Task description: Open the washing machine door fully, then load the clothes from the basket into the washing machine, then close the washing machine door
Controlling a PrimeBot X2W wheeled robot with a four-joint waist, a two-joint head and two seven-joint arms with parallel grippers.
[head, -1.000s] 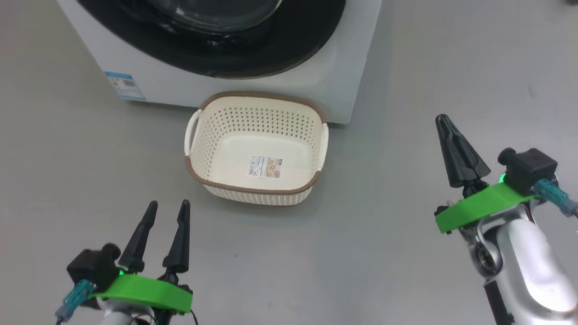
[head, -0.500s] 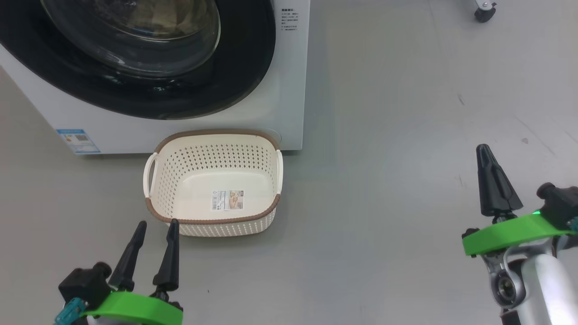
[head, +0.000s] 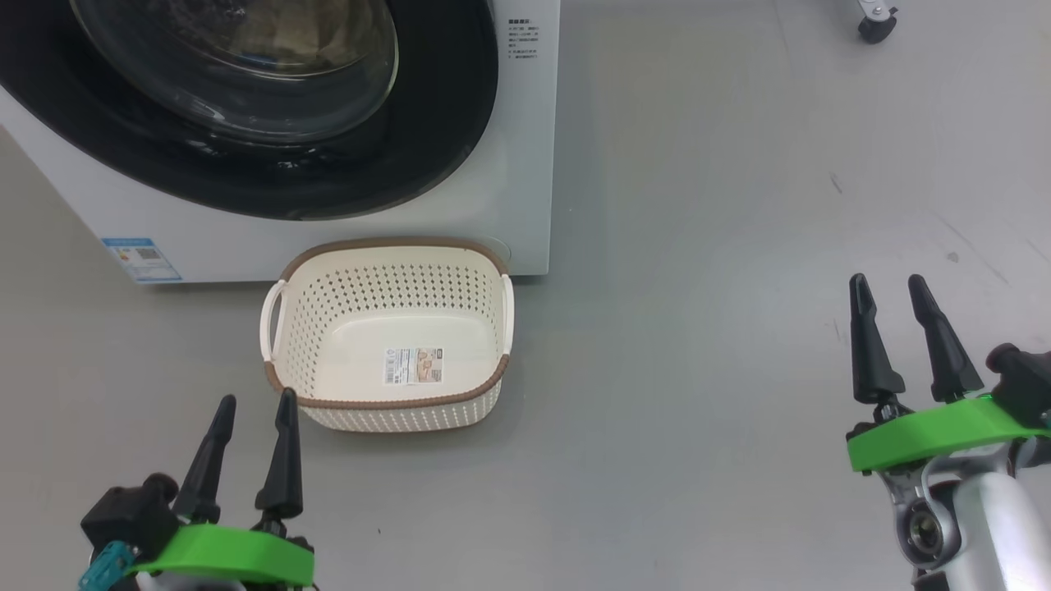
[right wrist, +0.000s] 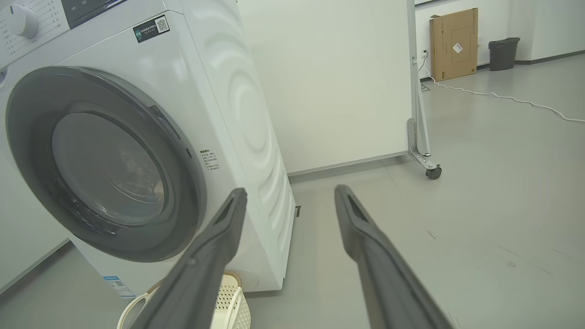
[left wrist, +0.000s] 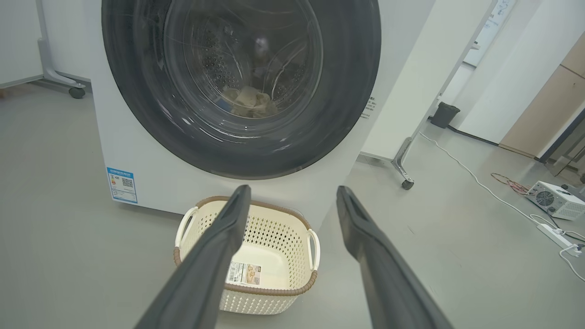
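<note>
Nearest: left gripper [head: 256,400] at 7 o'clock in the head view. Its two dark tapered fingers stand apart with nothing between them. The right gripper [head: 888,281] at 4 o'clock is the same, fingers spread and empty. Each sits on a bright green plate [head: 944,428] over matte grey floor [head: 698,386].

Next out is the basket [head: 394,404], around 8 o'clock of centre. It stands upright on the floor, with its back edge just beside the washing machine [head: 525,164].
- Cream plastic, rounded rectangle, walls punched with rows of small holes.
- Brown woven-look rim, with white loop handles on both short sides.
- Its smooth bottom shows in full, with a label sticker [head: 414,365] on it.

The washing machine is at 11 o'clock, a white box with a wavy ridged side panel and a blue sticker [head: 141,257] low at its left corner. The washing machine door [head: 443,139] is shut flat against the front. It has a wide glossy black ring and bulging clear glass [head: 246,74] streaked with reflections.

The clothes [left wrist: 249,101] sit at 6 o'clock behind that glass in the left wrist view, a pale yellowish crumpled heap at the bottom of the perforated steel drum [left wrist: 215,68]. With the glare we read them as the garments, but we can't make out any print.

Farthest: a caster [head: 872,25] at 1 o'clock. The right wrist view shows a flat cardboard box [right wrist: 453,43], a dark bin [right wrist: 503,53] and a white cable [right wrist: 502,97] on the floor.
</note>
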